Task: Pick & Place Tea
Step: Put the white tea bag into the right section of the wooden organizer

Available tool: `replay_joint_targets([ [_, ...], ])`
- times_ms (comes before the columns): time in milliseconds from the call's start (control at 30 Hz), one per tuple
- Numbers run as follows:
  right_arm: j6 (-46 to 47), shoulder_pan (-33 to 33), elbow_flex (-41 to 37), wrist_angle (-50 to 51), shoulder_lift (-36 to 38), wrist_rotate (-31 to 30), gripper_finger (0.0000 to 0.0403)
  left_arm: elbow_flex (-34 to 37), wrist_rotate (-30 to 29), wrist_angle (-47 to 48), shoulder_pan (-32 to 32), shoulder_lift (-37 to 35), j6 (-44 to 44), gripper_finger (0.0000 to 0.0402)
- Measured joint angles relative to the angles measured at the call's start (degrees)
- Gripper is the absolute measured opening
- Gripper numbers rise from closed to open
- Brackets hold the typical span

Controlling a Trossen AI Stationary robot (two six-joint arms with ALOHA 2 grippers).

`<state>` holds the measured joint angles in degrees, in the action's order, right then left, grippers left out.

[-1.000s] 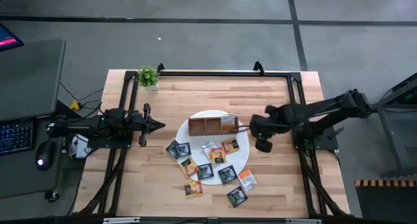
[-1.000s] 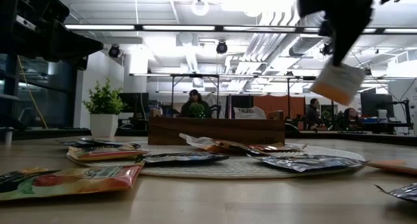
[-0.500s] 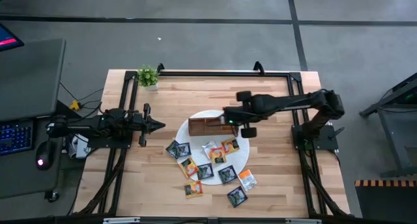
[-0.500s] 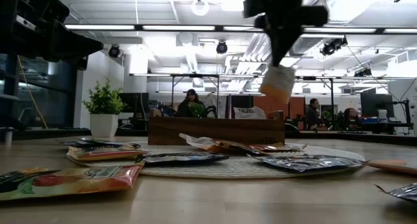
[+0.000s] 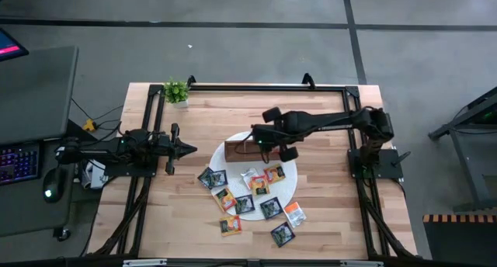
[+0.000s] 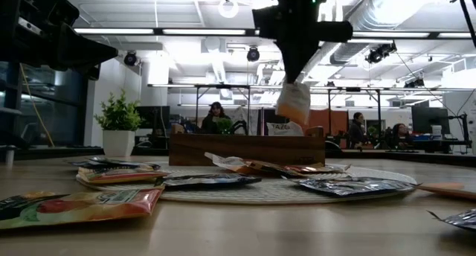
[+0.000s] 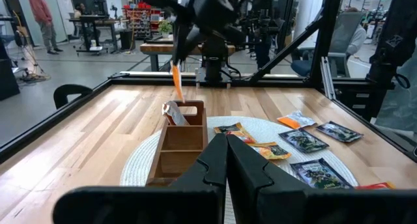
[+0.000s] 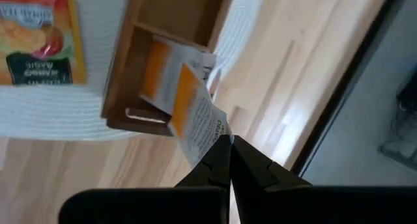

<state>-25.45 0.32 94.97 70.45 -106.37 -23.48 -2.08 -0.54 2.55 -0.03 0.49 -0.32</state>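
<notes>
My right gripper [image 5: 262,140] is shut on a white-and-orange tea sachet [image 6: 294,103] and hovers over the right part of the brown wooden box [image 5: 250,149]. One white-and-orange sachet [image 7: 174,112] stands in the box's right end compartment. Several more sachets, dark green, orange-yellow and white-orange, lie flat on the round white mat [image 5: 233,136] and on the table near it [image 5: 256,205]. My left gripper [image 5: 194,149] is shut and waits at the table's left, pointing toward the box. My right gripper pinches the sachet by its upper edge [image 8: 216,138] between its two fingers, coming from above and pointing down. The sachet hangs clear below the fingertips [image 6: 292,83], slightly tilted, above the box [image 8: 163,28] and touching nothing.
A small potted plant [image 5: 176,90] stands at the table's far left corner. Black frame rails [image 5: 256,86] run along the table's edges. Bare wood lies to the right of the mat [image 5: 334,182]. People sit in the room beyond the table [image 6: 220,116].
My right gripper has carried the sachet toward the table's left and slightly toward the far edge, from beside the mat's right rim to above the box. The sachet has stayed hanging below the shut fingers. The left arm has kept still.
</notes>
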Motion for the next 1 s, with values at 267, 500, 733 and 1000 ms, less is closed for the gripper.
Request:
replay_joint_targets([
  [267, -3.4, 0.3, -0.1, -1.4, -0.8, 2.0, 0.0000, 0.0, 0.0, 0.0, 0.0, 0.0, 0.0, 0.0001],
  [500, -3.8, 0.2, -0.1, -2.8, -3.1, 3.3, 0.0000, 0.0, 0.0, 0.0, 0.0, 0.0, 0.0, 0.0001],
  [733, -3.1, -1.1, -0.2, -3.1, -5.3, 4.6, 0.0000, 0.0, 0.0, 0.0, 0.0, 0.0, 0.0, 0.0001],
  [1000, -1.6, -2.3, -0.2, -2.5, -6.8, 5.7, 0.0000, 0.0, 0.0, 0.0, 0.0, 0.0, 0.0, 0.0001],
])
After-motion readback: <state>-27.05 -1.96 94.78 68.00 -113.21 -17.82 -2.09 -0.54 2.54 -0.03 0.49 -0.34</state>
